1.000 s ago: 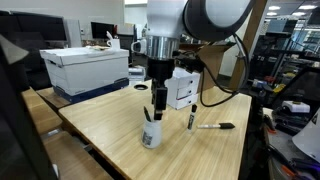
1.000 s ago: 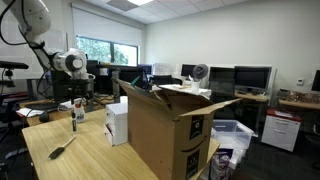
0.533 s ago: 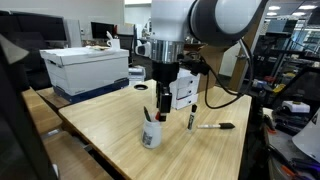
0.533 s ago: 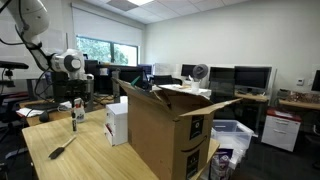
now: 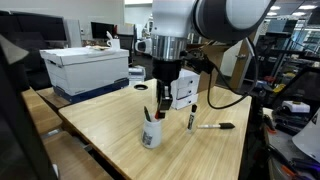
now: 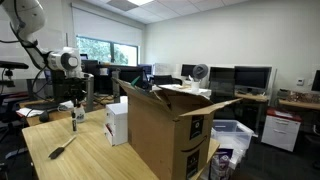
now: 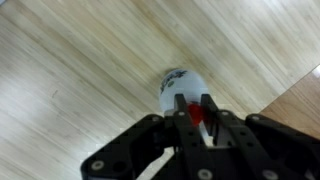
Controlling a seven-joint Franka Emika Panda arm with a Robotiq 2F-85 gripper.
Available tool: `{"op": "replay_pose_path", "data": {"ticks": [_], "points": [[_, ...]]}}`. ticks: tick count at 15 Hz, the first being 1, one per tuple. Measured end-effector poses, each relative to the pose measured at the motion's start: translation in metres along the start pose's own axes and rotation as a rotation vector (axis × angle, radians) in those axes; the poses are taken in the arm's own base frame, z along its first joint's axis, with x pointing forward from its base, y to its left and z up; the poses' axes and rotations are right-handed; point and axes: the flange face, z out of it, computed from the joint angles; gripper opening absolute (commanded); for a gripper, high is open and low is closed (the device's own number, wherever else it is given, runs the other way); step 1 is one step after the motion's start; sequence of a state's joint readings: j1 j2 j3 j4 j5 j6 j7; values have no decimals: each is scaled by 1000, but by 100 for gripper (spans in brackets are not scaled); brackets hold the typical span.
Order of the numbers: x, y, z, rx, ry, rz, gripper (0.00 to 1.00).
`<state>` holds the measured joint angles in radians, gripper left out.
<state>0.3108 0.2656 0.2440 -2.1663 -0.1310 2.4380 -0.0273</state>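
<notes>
A white cup holding markers stands on the wooden table, seen in both exterior views. My gripper hangs straight down just above the cup. In the wrist view the cup lies right under my gripper. The two fingers are drawn in against a red-capped marker that sticks up out of the cup. A white marker with a black cap lies flat on the table beyond the cup, and a dark marker is near it.
A small white box stands behind the gripper, and a larger white box sits at the table's far end. A big open cardboard box stands on the table. The table edge runs close to the cup.
The jaws have come together from wide open onto the red-capped marker. The arm has shifted slightly over the cup. The cup and the loose markers have not moved.
</notes>
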Motion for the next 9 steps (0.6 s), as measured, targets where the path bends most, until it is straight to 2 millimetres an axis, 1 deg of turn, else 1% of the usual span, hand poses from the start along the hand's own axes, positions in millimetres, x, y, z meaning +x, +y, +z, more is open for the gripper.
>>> {"op": "replay_pose_path", "data": {"ticks": [6, 9], "points": [[0, -4, -3, -2, 2, 0, 8], [0, -3, -9, -7, -2, 11, 8]]}}
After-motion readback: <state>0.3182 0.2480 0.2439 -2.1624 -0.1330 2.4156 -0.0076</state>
